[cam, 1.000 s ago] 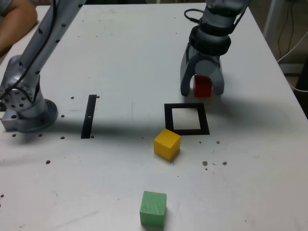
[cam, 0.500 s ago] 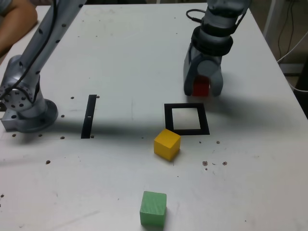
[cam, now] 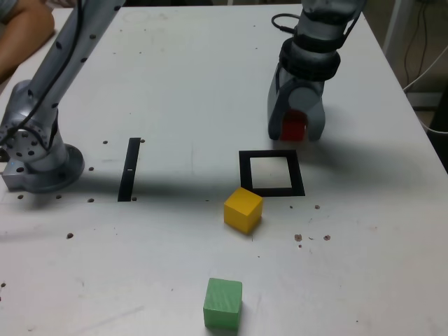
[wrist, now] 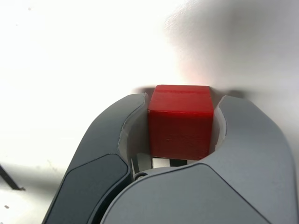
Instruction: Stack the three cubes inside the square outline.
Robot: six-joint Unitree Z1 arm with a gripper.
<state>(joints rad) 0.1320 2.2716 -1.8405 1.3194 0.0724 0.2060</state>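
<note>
Red cube: small matte red block [wrist: 181, 120] on the white table [cam: 182, 77], beyond the black-bordered square outline with white centre [cam: 271, 173], outside it
Gripper: grey two-fingered gripper [cam: 296, 124] closed on the red cube, both fingers touching its sides
Wrist view only: finger contact on both faces
Exterior view only: yellow matte cube [cam: 243, 208] just beside the outline's near corner; green matte cube [cam: 223, 302] nearer the camera, well apart

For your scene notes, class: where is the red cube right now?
In the exterior view the red cube sits between the jaws of the gripper, just beyond the square outline, toward the table's far right.
</note>
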